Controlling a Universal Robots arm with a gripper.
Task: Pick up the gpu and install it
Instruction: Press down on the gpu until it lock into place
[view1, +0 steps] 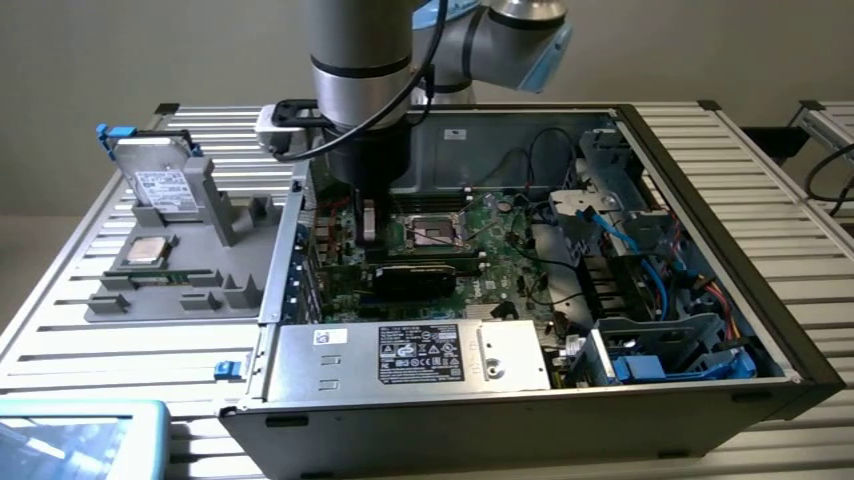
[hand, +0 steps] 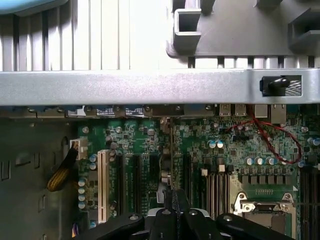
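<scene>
Slatted aluminium forms the worktop (view1: 134, 350), on which an open computer case (view1: 534, 410) is laid on its side, with a grey parts tray (view1: 160, 305) just beside it at the exterior view's left. The pick-up appears to be done. The gpu (view1: 414, 282) is no longer on the tray and is seen inside the case, standing on edge over the motherboard (view1: 494, 290), on the near side of the processor socket (view1: 434, 232) and the memory slots. In the wrist view the gpu (hand: 170, 150) is seen edge-on as a thin line among the expansion slots of the motherboard (hand: 140, 135), running from the case's rear panel toward the gripper (hand: 175, 205). The installation is judged to be well advanced, though it cannot be told whether the card is pressed fully home in its slot, and no fastening of its end bracket can be made out. In the exterior view the gripper (view1: 367, 240) is lowered into the case at the gpu's left end. The fingers (hand: 162, 216) are drawn narrowly together, and the card's upper edge appears to be clamped between them.
</scene>
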